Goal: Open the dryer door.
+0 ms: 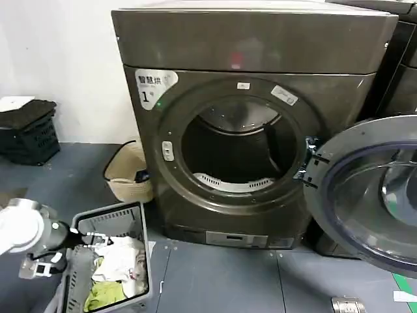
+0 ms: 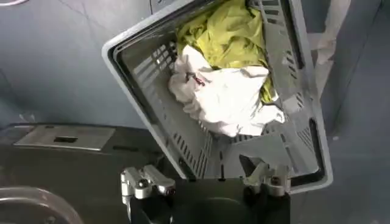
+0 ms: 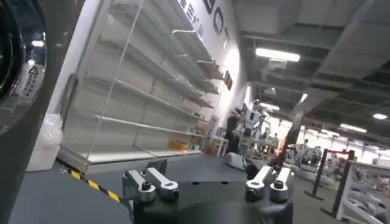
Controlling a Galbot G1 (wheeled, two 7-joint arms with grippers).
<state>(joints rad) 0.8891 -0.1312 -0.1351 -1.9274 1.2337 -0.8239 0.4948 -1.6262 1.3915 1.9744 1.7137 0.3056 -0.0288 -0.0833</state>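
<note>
The dryer door stands swung wide open to the right of the bronze-grey dryer, hinged at the right side of the round drum opening. Its inner face, a wide chrome rim around dark tinted glass, is turned toward the camera and somewhat upward; its right portion is cut off by the frame edge. The drum interior is exposed, with a pale perforated band visible at its lower edge. A white "1" sticker sits at the upper left of the machine front. The left gripper hangs low at the left above a grey laundry basket on the floor; in the left wrist view its fingers are spread apart, pinching nothing, over white cloth and yellow-green cloth. The right gripper is likewise spread and empty, pointing toward shelving in the room. A beige basket rests beside the dryer, partly hidden by it.
</note>
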